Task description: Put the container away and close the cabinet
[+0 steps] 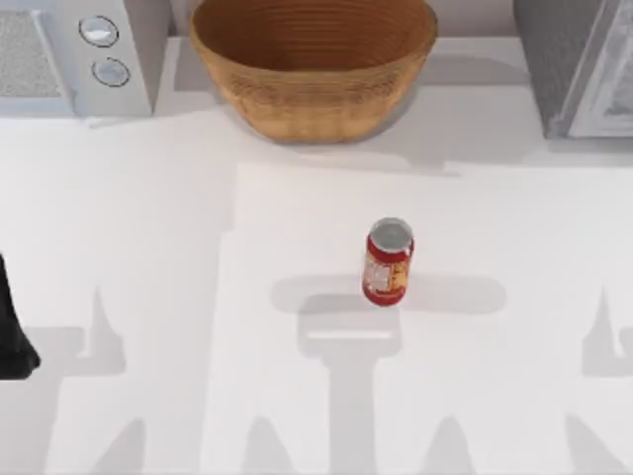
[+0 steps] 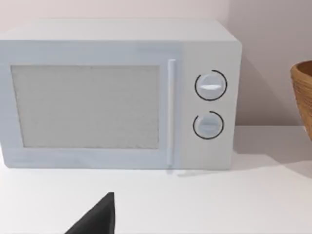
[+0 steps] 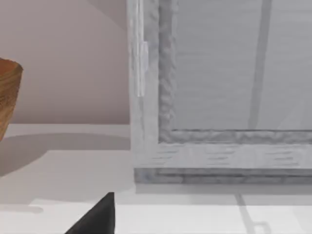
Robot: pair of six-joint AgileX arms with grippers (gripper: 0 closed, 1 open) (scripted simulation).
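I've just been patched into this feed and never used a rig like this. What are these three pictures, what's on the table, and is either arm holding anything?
This is a simulated pair of AgileX arms at a white table. The top view looks down at a slant. The other two come from cameras on each arm's wrist.

In the top view, the container, a small red jar with a silver lid, stands upright near the middle, untouched. Behind it sits a large woven basket. A microwave is at the back left, and the cabinet at the back right.

The left wrist view faces the microwave; the right wrist view faces the cabinet front. Nothing shows as held. The left arm sits at the left edge.
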